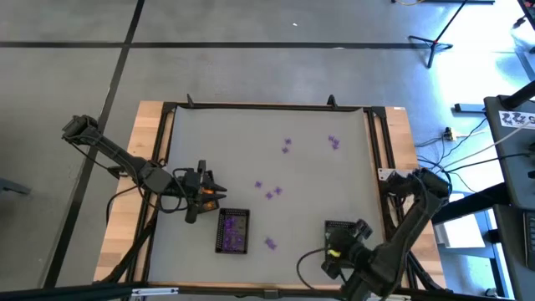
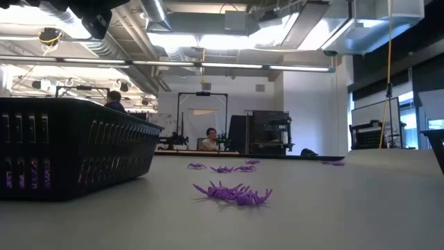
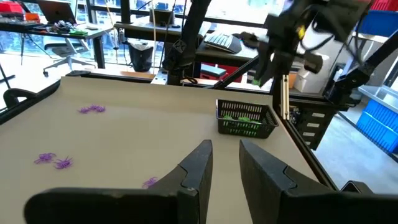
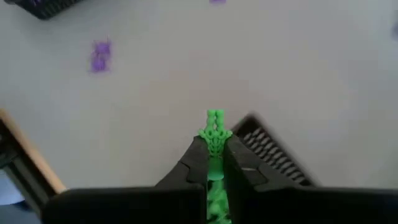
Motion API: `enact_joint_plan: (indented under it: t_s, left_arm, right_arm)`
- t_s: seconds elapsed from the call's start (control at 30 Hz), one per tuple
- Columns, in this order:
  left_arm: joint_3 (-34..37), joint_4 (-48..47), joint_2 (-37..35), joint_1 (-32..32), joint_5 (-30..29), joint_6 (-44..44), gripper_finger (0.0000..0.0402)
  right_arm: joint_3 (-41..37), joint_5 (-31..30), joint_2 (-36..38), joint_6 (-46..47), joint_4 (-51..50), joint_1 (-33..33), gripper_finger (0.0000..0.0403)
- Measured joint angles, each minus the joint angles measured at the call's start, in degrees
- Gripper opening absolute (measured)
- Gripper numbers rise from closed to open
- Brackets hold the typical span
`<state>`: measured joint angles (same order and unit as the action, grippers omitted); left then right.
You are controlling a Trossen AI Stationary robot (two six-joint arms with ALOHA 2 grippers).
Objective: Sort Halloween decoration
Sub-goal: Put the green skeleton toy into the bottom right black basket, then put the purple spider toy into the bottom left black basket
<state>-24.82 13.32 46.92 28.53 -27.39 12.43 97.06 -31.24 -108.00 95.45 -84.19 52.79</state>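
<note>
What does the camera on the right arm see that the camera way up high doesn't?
Only the right wrist view shows the right gripper shut on a little green trinket, close beside a corner of the black tray.

Only the high view shows the whole table, the left gripper next to the tray of purple trinkets, and both arms at once.

Both show purple trinkets lying loose on the table and that black tray by the right arm.
</note>
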Motion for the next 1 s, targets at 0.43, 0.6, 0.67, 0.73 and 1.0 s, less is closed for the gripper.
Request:
enact_joint_plan:
  t_s: [0.43, 0.6, 0.67, 0.73, 1.0]
  left_arm:
    - [0.00, 0.01, 0.00, 0.00, 0.00, 0.00, 0.0075]
    - [0.00, 0.01, 0.00, 0.00, 0.01, 0.00, 0.0075]
    - [0.00, 0.02, 0.00, 0.00, 0.00, 0.00, 0.0075]
    - [0.00, 0.01, 0.00, 0.00, 0.02, 0.00, 0.0075]
    - [0.00, 0.01, 0.00, 0.00, 0.00, 0.00, 0.0075]
  right_arm:
    - [-28.45, 10.95, 10.64, 5.28, 31.42, 0.45, 0.0022]
    - [-28.51, 14.53, 11.54, 9.24, 26.51, -0.37, 0.0054]
    - [-28.51, 16.41, 11.54, 9.26, 25.86, -1.18, 0.0074]
    - [-28.51, 18.15, 11.54, 8.57, 25.58, -2.14, 0.0097]
    - [-28.48, 19.83, 11.85, -0.01, 25.67, -8.67, 0.0173]
